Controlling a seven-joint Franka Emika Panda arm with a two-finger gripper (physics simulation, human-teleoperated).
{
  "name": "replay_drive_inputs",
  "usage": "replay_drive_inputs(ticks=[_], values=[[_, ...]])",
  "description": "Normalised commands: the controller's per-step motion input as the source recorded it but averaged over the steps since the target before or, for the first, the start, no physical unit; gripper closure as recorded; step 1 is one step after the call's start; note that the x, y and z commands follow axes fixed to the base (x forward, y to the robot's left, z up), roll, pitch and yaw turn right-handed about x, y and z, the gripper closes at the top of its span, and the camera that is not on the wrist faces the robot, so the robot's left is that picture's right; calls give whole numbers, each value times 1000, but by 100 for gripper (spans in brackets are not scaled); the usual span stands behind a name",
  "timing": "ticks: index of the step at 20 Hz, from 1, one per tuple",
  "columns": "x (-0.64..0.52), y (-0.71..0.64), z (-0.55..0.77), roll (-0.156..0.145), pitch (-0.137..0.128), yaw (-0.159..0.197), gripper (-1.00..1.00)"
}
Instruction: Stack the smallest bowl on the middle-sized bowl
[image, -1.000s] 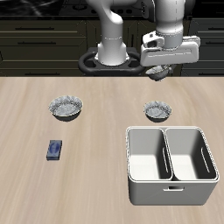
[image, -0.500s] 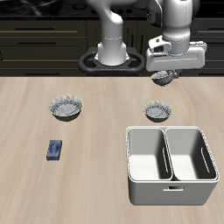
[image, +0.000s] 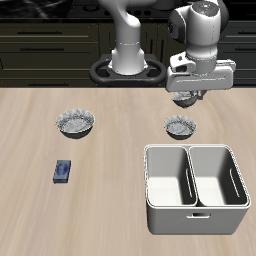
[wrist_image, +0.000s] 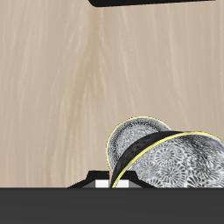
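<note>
On the wooden table (image: 110, 190) the middle bowl (image: 180, 127) stands empty, and the gripper (image: 186, 96) pinches the smallest bowl (wrist_image: 179, 164) in the air just above it, so the pick-up seems done and only lowering and release are left.

Your gripper (image: 186, 99), holding the smallest bowl (image: 185, 97), comes down and shifts toward the middle-sized bowl (image: 180, 127); it now hangs just above and behind that bowl, where earlier it was higher.
</note>
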Motion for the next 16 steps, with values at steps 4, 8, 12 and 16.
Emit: replay_drive_inputs(ticks=[4,8,12,16], values=[[-59,-30,-202,16,29,-10,100],[87,-57,-330,-29,46,4,100],[-22,31,-330,-3,57,-9,100],[-84,58,-357,11,63,-17,100]])
